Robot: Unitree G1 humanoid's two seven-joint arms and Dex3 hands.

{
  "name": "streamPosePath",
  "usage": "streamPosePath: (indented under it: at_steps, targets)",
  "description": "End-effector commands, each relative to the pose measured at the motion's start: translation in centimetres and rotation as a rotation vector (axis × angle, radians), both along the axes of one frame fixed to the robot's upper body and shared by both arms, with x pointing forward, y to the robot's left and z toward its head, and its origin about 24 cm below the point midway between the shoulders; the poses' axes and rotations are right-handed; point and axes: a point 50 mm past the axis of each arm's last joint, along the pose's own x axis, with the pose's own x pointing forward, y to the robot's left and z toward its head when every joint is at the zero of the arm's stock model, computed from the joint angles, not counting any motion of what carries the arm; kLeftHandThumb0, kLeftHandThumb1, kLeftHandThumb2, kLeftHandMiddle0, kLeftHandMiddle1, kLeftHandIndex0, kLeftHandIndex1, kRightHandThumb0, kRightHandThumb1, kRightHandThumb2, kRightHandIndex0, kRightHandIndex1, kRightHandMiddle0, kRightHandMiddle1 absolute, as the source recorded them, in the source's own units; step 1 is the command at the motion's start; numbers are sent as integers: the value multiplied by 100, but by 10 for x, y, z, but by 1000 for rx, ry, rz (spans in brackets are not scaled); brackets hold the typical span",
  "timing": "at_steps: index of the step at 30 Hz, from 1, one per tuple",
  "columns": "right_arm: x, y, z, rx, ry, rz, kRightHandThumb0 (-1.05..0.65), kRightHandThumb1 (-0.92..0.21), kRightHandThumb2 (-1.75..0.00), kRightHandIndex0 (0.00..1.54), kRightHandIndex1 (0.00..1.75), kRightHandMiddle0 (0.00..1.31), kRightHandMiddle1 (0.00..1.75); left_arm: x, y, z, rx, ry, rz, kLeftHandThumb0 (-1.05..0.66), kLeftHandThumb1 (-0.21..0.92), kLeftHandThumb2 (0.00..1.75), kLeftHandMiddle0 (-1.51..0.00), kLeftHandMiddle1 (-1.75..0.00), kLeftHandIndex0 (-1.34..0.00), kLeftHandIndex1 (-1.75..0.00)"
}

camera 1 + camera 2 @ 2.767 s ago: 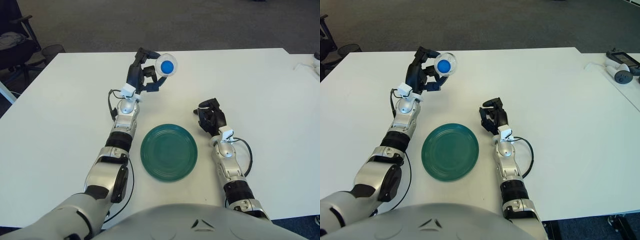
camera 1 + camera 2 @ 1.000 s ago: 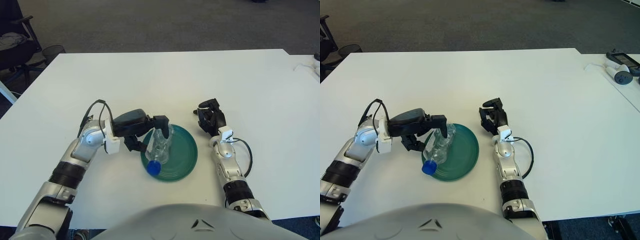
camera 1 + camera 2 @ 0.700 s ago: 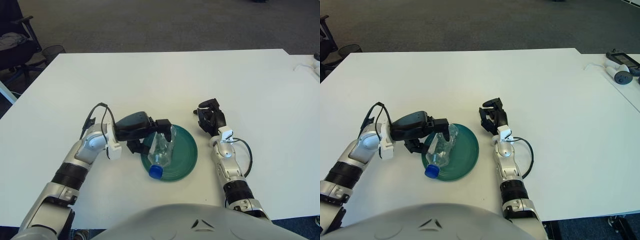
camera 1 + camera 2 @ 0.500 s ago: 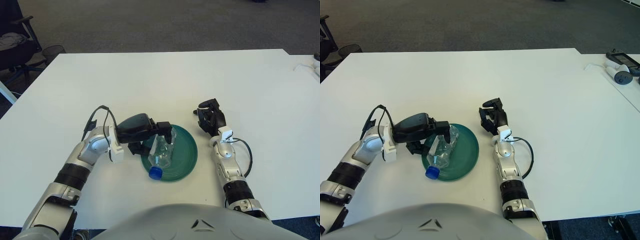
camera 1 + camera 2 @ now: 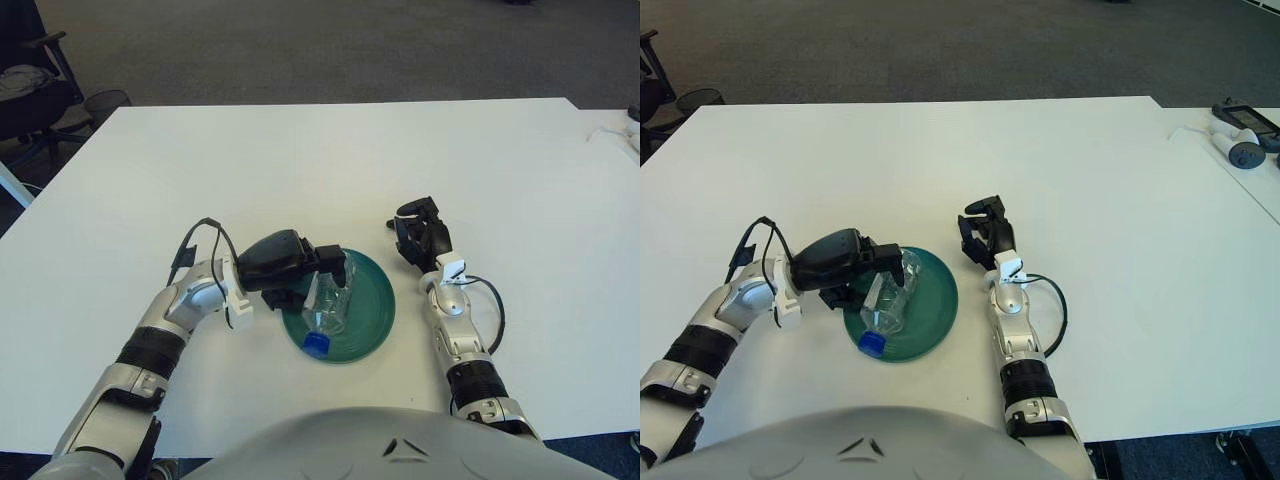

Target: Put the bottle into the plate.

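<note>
Since the frames from a moment ago, your left hand (image 5: pixel 285 268) has slid further toward the lower centre of the left eye view, and the bottle (image 5: pixel 328 303) has come with it: its blue cap (image 5: pixel 316 344), which was earlier held up beyond the plate's far rim, now shows over the green plate (image 5: pixel 370 300) itself, close to the near edge. In this view the clear body lies tilted across the left half of the plate, cap toward you, and the dark fingers (image 5: pixel 335 263) are curled over its upper end, so you are gripping the bottle and have not let go. Your right hand (image 5: pixel 420 235) shows just to the right of the plate, in the middle right of the frame, fingers curled and holding nothing. In the right eye view you get the same story from a slightly shifted spot: the left hand (image 5: pixel 840 262) sits at the plate's left rim in the lower left of the frame, wrapped on the bottle (image 5: pixel 885 305), whose cap (image 5: pixel 872 343) falls inside the outline of the plate (image 5: pixel 935 295). You cannot tell from either view whether the bottle's underside already touches the plate. Judging by this, the carry is essentially done and what you have left is the release; a round bottle lying down may roll toward the rim once you open your fingers.
</note>
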Motion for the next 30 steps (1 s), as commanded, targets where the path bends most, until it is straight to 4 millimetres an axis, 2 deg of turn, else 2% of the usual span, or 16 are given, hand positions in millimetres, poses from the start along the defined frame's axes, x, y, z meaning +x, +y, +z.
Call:
streamPosePath:
  at_steps: [1,7,12,13,14,15,16,17,18,21,22,24,28,30]
  targets:
    - [-36,-2,-55,-9,307,-4,-35,-92,-51,43,118,19,175,4,1,4,6,-19,-3,-28,46,110,-131,-175,-101,-175]
    - [-37,-2,-55,-6,313,-3,-35,-92,-51,43,117,19,175,14,4,13,30,8,4,-31,51,105,-131,-175,-101,-175]
    - [-37,-2,-55,-3,317,-3,-35,-92,-51,42,117,19,175,14,4,11,-11,51,7,-33,55,100,-125,-175,-99,-175]
    - [-37,-2,-55,-1,318,-3,-35,-92,-51,42,117,19,175,14,4,11,-38,62,11,-35,54,101,-115,-175,-89,-175]
    - [-37,-2,-55,2,315,-3,-35,-92,-51,42,117,19,175,14,4,11,-58,74,17,-38,53,103,-98,-175,-73,-175]
    - [-37,-2,-55,5,313,-2,-35,-92,-51,42,117,19,175,14,4,11,-69,82,20,-38,57,98,-79,-173,-65,-175]
    - [-37,-2,-54,5,303,-3,-35,-92,-51,41,116,19,175,15,5,12,-48,77,17,-38,65,87,-50,-171,-51,-174]
    - [-37,-2,-54,4,297,-3,-35,-92,-51,41,116,19,175,16,6,12,-32,73,15,-58,73,72,-33,-120,-33,-133]
    - [-37,-2,-54,0,290,-3,-35,-92,-51,41,116,19,175,18,8,16,-4,45,7,-72,80,58,-22,-85,-21,-104]
    - [-36,-1,-53,-7,282,-3,-35,-92,-51,40,115,19,175,22,11,22,40,-9,1,-94,88,46,-7,-32,-7,-56]
    - [-36,-1,-53,-10,282,-2,-35,-92,-51,40,115,19,175,22,12,24,63,-30,7,-96,89,45,-6,-27,-5,-51]
    - [-37,-1,-53,-17,284,1,-35,-92,-51,40,115,19,175,23,14,27,116,-71,20,-101,91,45,-2,-11,-2,-29]
    - [-36,-1,-53,-18,282,0,-35,-92,-51,40,113,20,175,25,16,31,203,-128,11,-104,92,43,0,-2,0,-9]
    - [-36,-1,-53,-17,280,-3,-35,-92,-51,41,113,20,175,25,17,32,241,-148,4,-104,92,42,0,-1,0,-5]
